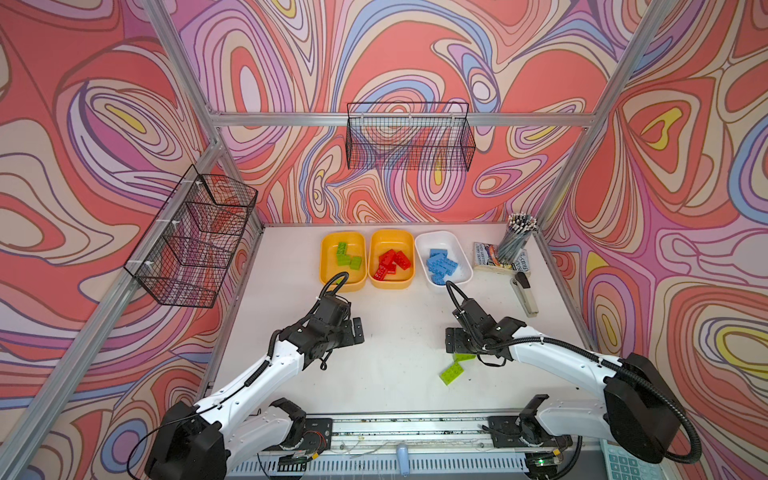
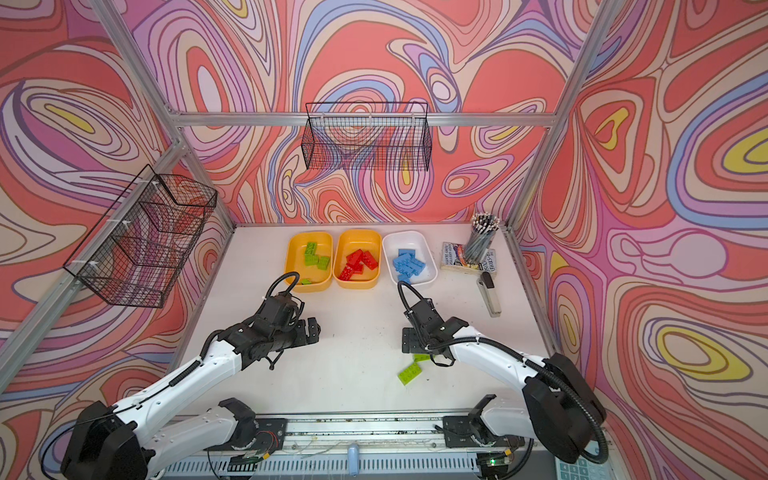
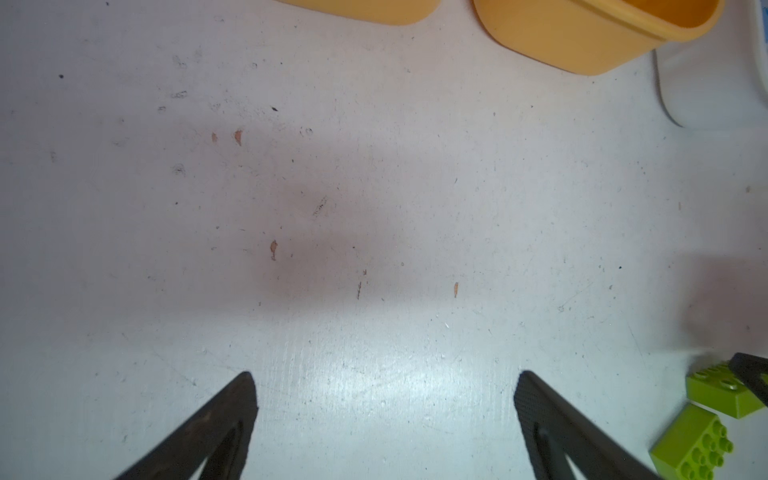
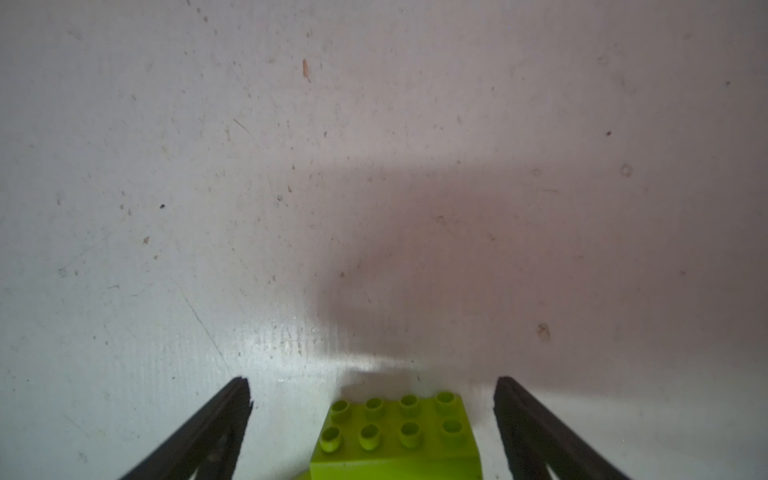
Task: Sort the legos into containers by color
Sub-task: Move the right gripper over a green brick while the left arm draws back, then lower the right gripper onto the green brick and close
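Left wrist view: the left end effector [image 3: 384, 376] is held apart and empty over the counter [image 3: 374, 208]. Further right, two green legos [image 1: 453, 372] are seen, one framed by the spread right end effector [image 4: 372, 380]. Light, rigid, slick bricks are judged best pinched across flat long sides.

Three containers [image 1: 390, 239] are counted: two yellow-orange tubs [image 1: 326, 270] and one white tub [image 1: 444, 241]. Two green legos [image 1: 453, 372] are seen on the desk [image 1: 395, 365] and four in a tub. Red legos [image 1: 392, 262] and blue legos [image 1: 442, 262] are heaped, roughly six each. Two wire baskets [image 1: 409, 137] are hung.
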`<action>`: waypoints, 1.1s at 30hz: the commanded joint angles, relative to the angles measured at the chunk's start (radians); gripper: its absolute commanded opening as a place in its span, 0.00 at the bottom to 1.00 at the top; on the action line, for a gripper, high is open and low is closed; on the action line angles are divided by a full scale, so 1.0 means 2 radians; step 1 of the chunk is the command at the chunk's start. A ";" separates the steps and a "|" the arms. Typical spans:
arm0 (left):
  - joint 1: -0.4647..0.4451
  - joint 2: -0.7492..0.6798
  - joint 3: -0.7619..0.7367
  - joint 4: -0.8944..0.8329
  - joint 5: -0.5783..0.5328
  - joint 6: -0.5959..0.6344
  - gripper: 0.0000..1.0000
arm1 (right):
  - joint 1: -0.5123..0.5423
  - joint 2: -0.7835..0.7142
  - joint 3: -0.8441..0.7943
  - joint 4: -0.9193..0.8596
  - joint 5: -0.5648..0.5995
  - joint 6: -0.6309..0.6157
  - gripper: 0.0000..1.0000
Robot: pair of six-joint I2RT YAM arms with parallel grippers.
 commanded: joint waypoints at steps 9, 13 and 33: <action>-0.003 -0.021 -0.009 -0.003 -0.013 -0.012 1.00 | 0.001 0.001 -0.021 -0.002 -0.001 0.021 0.94; -0.003 -0.019 -0.010 -0.001 -0.013 -0.013 1.00 | 0.006 0.007 -0.022 -0.006 0.002 0.027 0.93; -0.002 -0.034 -0.020 -0.017 -0.037 -0.017 1.00 | 0.037 0.054 0.027 -0.007 -0.007 0.042 0.51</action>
